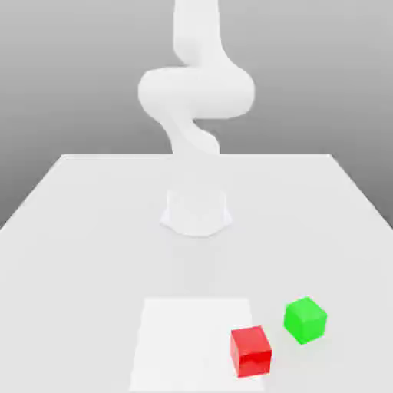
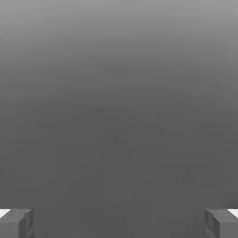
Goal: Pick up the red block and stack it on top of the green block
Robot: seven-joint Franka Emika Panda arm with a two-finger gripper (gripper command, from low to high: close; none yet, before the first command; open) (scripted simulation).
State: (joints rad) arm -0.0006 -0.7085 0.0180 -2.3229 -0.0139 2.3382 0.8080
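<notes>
Red block [image 1: 251,352]: smooth faces, slight sheen, plastic look. Green block [image 1: 305,320]: smooth, plastic-looking, nearer matt. Table [image 1: 84,269]: smooth, pale, no grain. White patch [image 1: 188,345]: flat, smooth, matt. My arm [image 1: 196,92]: smooth white shell, like plastic. My fingers [image 2: 10,228]: dark grey, matt.

A pale tabletop [image 1: 92,253] with a whiter patch [image 1: 188,345] sits before a plain grey background [image 1: 307,77].

Block [image 1: 251,351] bright red; other block [image 1: 305,320] green.
</notes>
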